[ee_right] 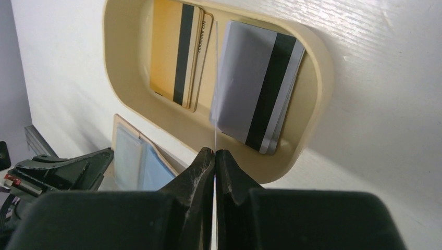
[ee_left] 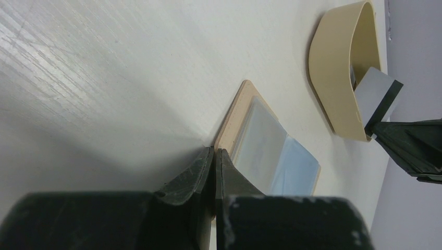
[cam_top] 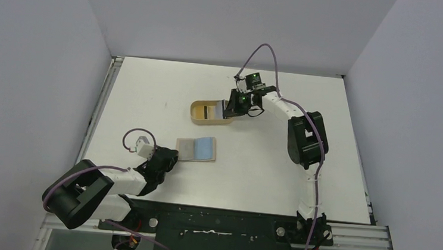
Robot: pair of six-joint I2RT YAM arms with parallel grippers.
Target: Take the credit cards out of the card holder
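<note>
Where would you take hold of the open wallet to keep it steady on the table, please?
Probably by the bare tan border of the wallet, coming in low along the table from the near-left. It lies open and flat, and that border pokes out past the clear sleeve, so a pinch there should leave the sleeve free. The left tool is shut on that edge.

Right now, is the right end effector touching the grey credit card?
Touching. The left wrist view shows the grey credit card clamped in the right end effector; its own view shows the card's edge between shut fingertips.
</note>
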